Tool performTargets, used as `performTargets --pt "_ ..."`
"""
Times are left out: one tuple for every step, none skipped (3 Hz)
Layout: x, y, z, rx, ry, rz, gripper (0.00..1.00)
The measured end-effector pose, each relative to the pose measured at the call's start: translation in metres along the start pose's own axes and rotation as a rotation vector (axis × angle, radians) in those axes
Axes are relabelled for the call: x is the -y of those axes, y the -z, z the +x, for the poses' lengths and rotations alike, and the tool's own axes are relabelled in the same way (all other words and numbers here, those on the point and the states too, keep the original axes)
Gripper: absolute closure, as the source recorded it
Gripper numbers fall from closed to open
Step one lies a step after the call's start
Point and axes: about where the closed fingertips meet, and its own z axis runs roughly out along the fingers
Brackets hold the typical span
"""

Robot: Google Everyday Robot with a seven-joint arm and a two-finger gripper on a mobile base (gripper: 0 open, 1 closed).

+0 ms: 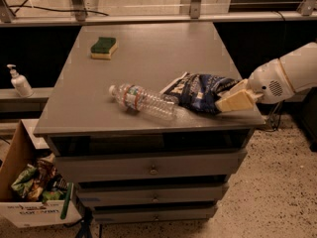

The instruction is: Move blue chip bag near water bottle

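Observation:
The blue chip bag (198, 90) lies crinkled on the grey cabinet top (148, 53), toward its right front. Its left end almost touches the base end of the water bottle (143, 101). The bottle is clear, lies on its side near the front middle, and has its white cap pointing left. My gripper (233, 97) reaches in from the right on a white arm. Its tan fingers (237, 102) are opening at the bag's right end, low over the cabinet's right front corner.
A green-and-yellow sponge (104, 47) sits at the back left of the top. A white pump dispenser (20, 82) stands on a ledge to the left. A cardboard box of snack bags (34, 187) is on the floor at the left. Drawers (153, 168) are below the top.

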Motion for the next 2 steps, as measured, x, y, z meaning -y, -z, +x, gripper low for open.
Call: performTargets --pt "0.0007 0.0009 0.0037 -0.006 -0.004 0.002 0.59" --pt "0.0011 0.001 0.0054 -0.008 -0.005 0.0 0.36"
